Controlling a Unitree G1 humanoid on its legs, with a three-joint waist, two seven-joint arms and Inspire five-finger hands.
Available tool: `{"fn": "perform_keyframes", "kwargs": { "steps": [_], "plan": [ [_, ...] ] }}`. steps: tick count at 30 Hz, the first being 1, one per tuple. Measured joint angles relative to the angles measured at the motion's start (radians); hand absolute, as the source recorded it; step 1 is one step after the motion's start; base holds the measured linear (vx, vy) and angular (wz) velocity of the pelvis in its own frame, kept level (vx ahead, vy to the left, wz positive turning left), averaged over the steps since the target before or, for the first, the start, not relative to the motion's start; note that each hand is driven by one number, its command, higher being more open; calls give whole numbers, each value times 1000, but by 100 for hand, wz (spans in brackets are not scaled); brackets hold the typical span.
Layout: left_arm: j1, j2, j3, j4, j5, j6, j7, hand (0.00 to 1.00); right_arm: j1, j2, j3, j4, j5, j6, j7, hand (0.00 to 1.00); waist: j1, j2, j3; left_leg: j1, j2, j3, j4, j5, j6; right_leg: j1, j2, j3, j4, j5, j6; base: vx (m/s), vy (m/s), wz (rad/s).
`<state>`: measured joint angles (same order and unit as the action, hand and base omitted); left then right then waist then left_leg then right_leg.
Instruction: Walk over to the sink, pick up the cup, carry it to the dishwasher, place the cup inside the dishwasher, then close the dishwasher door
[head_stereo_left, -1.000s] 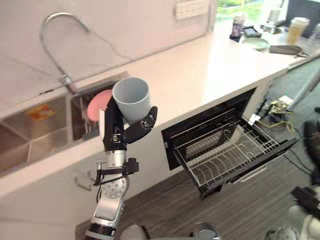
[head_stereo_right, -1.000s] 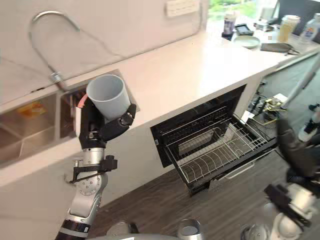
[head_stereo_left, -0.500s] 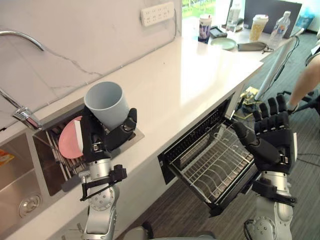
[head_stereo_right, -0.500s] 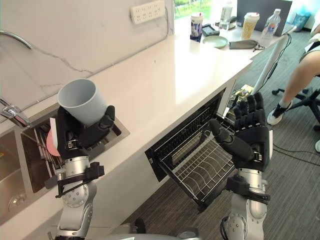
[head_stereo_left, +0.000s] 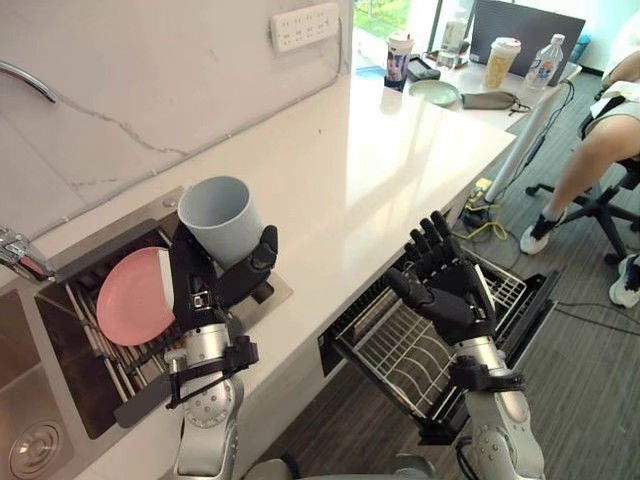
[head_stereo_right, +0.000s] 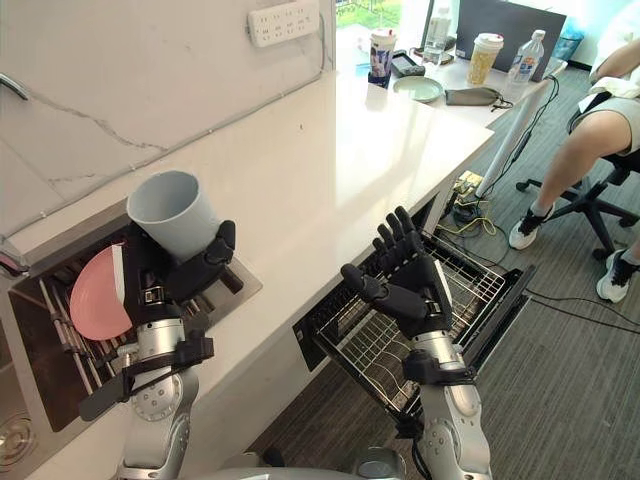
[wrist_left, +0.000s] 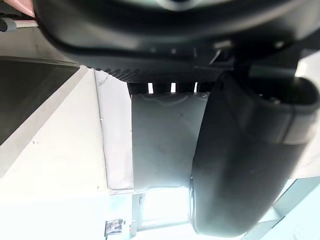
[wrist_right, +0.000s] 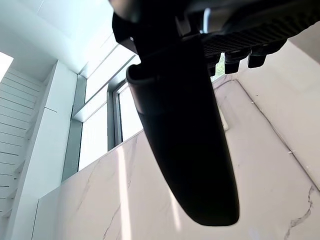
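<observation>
Left hand (head_stereo_left: 203, 288) grips the grey cup (head_stereo_left: 222, 215), fingers and thumb curled round its lower wall; cup upright, mouth up, raised above the edge of the white countertop (head_stereo_left: 390, 150). Left wrist view confirms it: cup wall (wrist_left: 160, 145) sits between the thumb and the finger row. Pink plate (head_stereo_left: 135, 297) lies on the rack in the sink (head_stereo_left: 60, 350) just behind the hand. Right hand (head_stereo_left: 455, 300) is empty, fingers straight and spread, pointing up, over the dishwasher (head_stereo_left: 345, 320). The dishwasher is open, with its wire rack (head_stereo_left: 395, 350) pulled out. A seated person (head_stereo_left: 600, 110) is at far right.
</observation>
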<state>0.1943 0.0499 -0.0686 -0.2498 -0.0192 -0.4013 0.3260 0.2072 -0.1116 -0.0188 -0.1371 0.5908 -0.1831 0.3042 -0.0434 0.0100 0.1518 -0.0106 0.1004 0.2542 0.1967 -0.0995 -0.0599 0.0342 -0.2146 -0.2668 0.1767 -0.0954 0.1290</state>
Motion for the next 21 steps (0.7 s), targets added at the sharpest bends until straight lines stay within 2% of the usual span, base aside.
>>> {"fn": "perform_keyframes", "kwargs": {
  "steps": [5, 9, 12, 17, 19, 21],
  "plan": [
    [-2, -2, -8, 10, 7, -47, 35, 0, -3, 2, 22, 0, 1, -1, -4, 100, 1, -1, -1, 26, -2, 36, -22, 4, 4, 9, 5, 30, -36, 35, -5, -8, 37, -21],
    [-55, 3, -46, 60, 30, -90, 79, 0, -4, 1, 20, -3, 25, -22, -1, 100, -3, -1, -1, 61, -11, 82, -50, 9, 12, 14, 5, 75, -65, 72, -9, -39, 63, -30],
    [-97, 14, -76, 114, 100, -95, 112, 0, -6, 0, 20, -20, 57, -24, 13, 100, -8, -2, -2, 73, -15, 111, -59, 9, 16, 7, 5, 104, -75, 92, -12, -54, 52, -30],
    [-197, 55, -137, 216, 227, -96, 157, 0, -12, -2, -2, -74, 138, -20, 70, 100, -32, -3, -3, 79, -20, 167, -77, 12, 25, -30, 3, 156, -78, 118, -15, -77, 48, -31],
    [-221, 64, -141, 228, 265, -96, 158, 0, -15, -3, -19, -83, 175, -17, 93, 100, -54, -3, -3, 80, -27, 173, -80, 12, 26, -36, 1, 163, -78, 121, -14, -60, 30, -20],
    [-250, 75, -161, 238, 302, -95, 181, 0, -16, -6, -37, -84, 213, -14, 112, 100, -59, -3, -3, 86, -29, 189, -83, 12, 26, -41, 2, 178, -78, 122, -12, -44, 26, -23]
  ]
}}
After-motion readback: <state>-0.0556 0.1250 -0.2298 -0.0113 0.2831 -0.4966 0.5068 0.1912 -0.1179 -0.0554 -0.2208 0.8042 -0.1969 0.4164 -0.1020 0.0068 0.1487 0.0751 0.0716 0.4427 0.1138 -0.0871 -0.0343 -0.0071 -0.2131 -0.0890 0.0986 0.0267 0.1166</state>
